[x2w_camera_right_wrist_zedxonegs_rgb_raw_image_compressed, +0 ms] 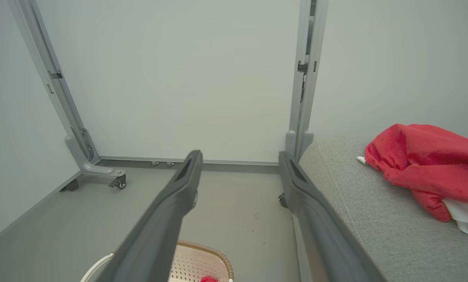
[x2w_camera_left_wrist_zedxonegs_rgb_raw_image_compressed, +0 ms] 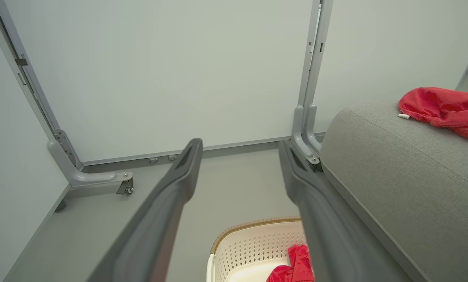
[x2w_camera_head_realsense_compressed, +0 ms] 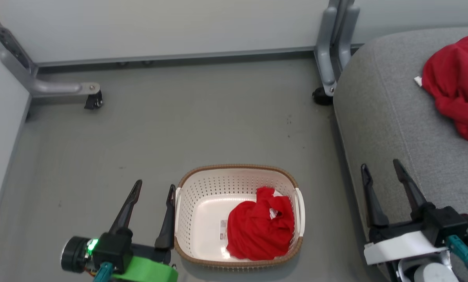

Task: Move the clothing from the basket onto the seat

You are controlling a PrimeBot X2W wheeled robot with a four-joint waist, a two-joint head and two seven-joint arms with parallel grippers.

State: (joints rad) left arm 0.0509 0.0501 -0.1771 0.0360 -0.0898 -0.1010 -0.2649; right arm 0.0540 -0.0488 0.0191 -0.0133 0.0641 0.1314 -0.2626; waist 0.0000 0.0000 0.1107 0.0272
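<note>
both grippers (x2w_camera_head_realsense_compressed: 154,187) (x2w_camera_head_realsense_compressed: 380,166) spread wide, holding nothing.

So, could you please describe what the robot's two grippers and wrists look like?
The left gripper and right gripper each have two long, dark, tapering fingers on a black block, with a round black cylinder at the outer side and a teal cable plug. The left sits on a bright green wrist shell and shows a lit green light; the right sits on a white one.

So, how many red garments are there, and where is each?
2. One red garment lies bunched in the basket on the floor; the other red garment lies on the grey seat. Another could be hidden under either bundle.
</note>
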